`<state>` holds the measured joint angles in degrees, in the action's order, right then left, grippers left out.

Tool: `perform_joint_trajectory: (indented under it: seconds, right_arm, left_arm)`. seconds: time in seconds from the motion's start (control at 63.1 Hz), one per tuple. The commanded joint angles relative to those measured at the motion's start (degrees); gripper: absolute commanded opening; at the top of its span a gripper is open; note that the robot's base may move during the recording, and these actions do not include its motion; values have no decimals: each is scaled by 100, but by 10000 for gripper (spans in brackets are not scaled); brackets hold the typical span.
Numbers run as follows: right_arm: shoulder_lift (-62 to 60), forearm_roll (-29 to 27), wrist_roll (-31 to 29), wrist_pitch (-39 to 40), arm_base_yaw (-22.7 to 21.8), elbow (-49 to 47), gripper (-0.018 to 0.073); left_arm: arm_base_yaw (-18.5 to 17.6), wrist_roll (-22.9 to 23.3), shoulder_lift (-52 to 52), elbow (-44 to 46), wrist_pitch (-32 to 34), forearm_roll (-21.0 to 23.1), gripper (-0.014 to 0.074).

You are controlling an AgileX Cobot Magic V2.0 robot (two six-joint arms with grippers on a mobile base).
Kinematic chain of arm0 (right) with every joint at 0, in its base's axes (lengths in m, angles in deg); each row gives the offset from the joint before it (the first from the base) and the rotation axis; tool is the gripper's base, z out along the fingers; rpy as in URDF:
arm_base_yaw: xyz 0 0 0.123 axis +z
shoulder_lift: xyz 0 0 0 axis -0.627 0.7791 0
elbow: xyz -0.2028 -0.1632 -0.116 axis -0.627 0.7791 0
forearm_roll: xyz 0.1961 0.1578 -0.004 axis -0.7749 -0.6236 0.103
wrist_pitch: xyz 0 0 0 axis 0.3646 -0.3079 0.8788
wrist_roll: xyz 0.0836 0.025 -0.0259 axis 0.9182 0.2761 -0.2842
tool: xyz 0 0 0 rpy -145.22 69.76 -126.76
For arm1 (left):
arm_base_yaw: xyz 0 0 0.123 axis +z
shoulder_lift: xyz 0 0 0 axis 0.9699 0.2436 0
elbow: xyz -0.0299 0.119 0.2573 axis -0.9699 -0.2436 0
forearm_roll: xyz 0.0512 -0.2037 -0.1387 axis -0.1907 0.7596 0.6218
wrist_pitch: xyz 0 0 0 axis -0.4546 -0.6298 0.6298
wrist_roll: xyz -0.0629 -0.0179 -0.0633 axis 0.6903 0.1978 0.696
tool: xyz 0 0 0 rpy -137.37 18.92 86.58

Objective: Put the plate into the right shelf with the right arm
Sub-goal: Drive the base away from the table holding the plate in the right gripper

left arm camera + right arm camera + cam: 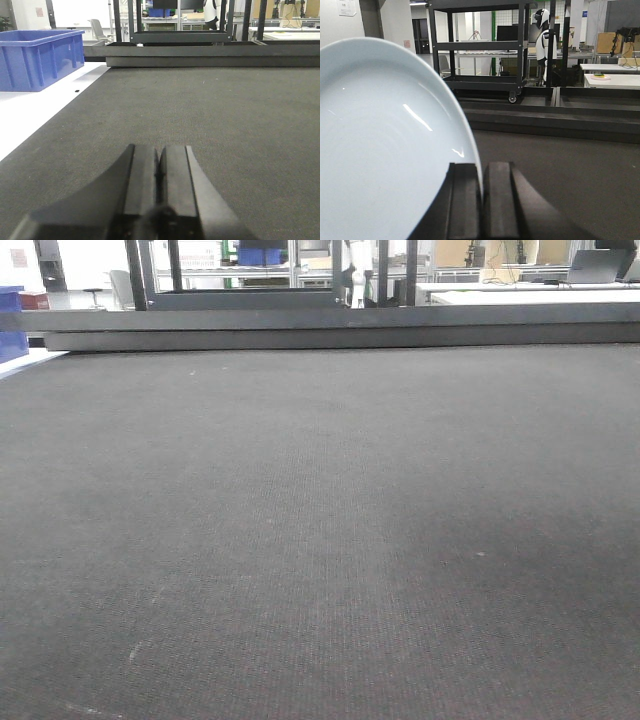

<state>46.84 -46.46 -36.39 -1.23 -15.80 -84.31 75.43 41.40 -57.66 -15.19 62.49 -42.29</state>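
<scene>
Only the right wrist view carries the plate (385,150). It fills the left half of that feed, white and glossy, standing on edge with its broad face turned towards the camera. My right fingers (497,200) are pinched on its rim at the lower right, one dark pad on either side, with only the plate's edge between them. Past the plate I see a dark grey mat (570,165), a low black ledge (545,120), a black wheeled rack (480,47), and a white humanoid figure (542,30) just right of the rack.

The left wrist view gives me the other arm. My left fingers (145,175) are pressed flat together with nothing between them, low over the same kind of mat (225,125). A blue bin (40,57) stands at the left on a white strip (30,115), well apart from the fingers. That strip shows in this view far more plainly than in the others.

The front view is almost all mat (320,540), running up to the ledge (340,335). A sliver of blue bin (12,325) sits at the left edge.
</scene>
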Motion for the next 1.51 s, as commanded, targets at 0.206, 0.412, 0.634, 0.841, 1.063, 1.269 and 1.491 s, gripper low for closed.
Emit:
perform_joint_trajectory:
  seconds: [0.206,0.412,0.634,0.841,1.063,1.269,1.491]
  right_arm:
    - [62,123,-31,559,-10,-163,55]
    - [62,123,-31,559,-10,-163,55]
    - [62,123,-31,559,-10,-163,55]
    - [62,123,-31,559,-10,-163,55]
    - [69,123,-31,536,-10,-163,55]
    - [69,123,-31,514,-10,-163,55]
    - [69,123,-31,514,-10,-163,55]
  left_arm:
    - [1,14,-65,-31,503,12,-47]
    - [1,14,-65,-31,503,12,-47]
    - [1,14,-65,-31,503,12,-47]
    - [1,14,-65,-31,503,12,-47]
    - [1,14,-65,-31,503,12,-47]
    - [1,14,-65,-31,503,12,-47]
    - [1,14,-65,-31,503,12,-47]
